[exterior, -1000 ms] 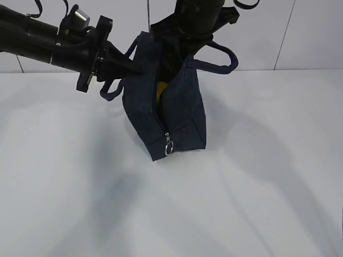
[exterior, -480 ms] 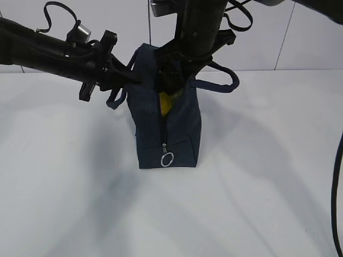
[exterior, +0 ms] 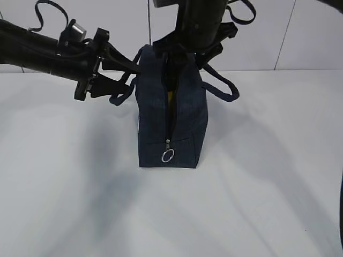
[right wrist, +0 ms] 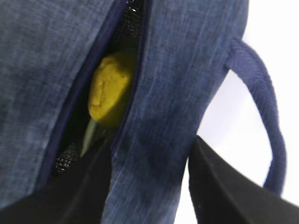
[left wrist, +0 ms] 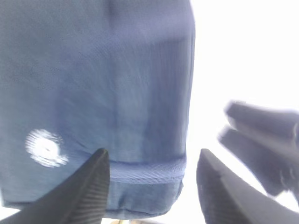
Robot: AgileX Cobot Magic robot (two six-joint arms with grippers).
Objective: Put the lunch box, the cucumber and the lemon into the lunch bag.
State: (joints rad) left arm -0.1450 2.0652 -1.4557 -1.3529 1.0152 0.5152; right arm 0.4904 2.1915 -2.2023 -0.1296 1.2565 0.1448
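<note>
The dark navy lunch bag [exterior: 171, 123] stands upright on the white table, its zipper partly open. Through the slit shows the yellow lemon [right wrist: 110, 91], also a yellow sliver [exterior: 170, 99] in the exterior view. A pale green strip lies under the lemon; I cannot tell what it is. The lunch box and the cucumber are hidden. My left gripper [exterior: 128, 70] is open at the bag's upper left corner, and bag fabric [left wrist: 140, 116] fills the left wrist view behind the jaws [left wrist: 153, 156]. My right gripper [right wrist: 150, 142] hangs open over the top, straddling the bag's right wall.
The metal ring pull [exterior: 168, 156] hangs low on the bag's near end. One loop handle [exterior: 222, 85] droops to the right, the other [exterior: 120, 96] to the left under my left arm. White table [exterior: 257, 193] surrounds the bag, with a tiled wall behind.
The bag, tilted and raised a second ago, now stands flat and upright. Both grippers have gone from shut on the bag's rim to open, and the slit has narrowed.
</note>
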